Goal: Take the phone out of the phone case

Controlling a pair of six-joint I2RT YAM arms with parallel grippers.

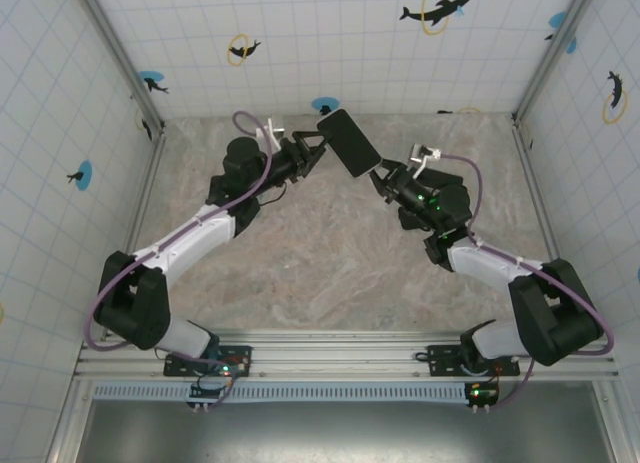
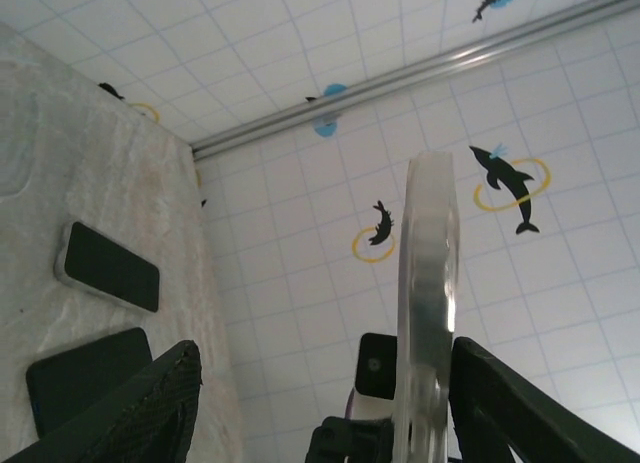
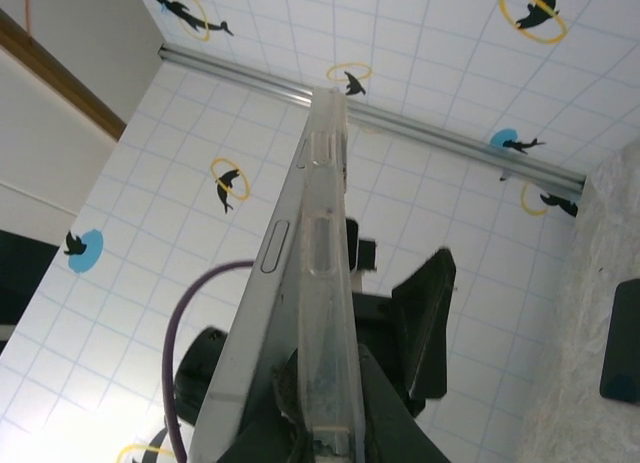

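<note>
— What sits closest to you?
— The clear phone case [image 3: 328,273], edge-on against my right wrist camera, with the grey phone [image 3: 268,268] lying along it. My right hand [image 3: 310,428] is pressed together on its bottom end.
— And the left?
— My left hand [image 2: 325,353] is spread: one finger [image 2: 150,408] stands well off the case, the other just beside its rim. That camera also catches two more lying flat on the bench [image 2: 60,133], a light-rimmed phone [image 2: 108,266] and a dark phone [image 2: 85,378] near it.
— Room to move?
— From above, the case hangs in the air between my hands, toward the back wall [image 1: 330,43]. The bench runs broad between my arms down to the near rail [image 1: 340,343].
— The count?
— Two arms, two hands, one case held, three phones lying.
</note>
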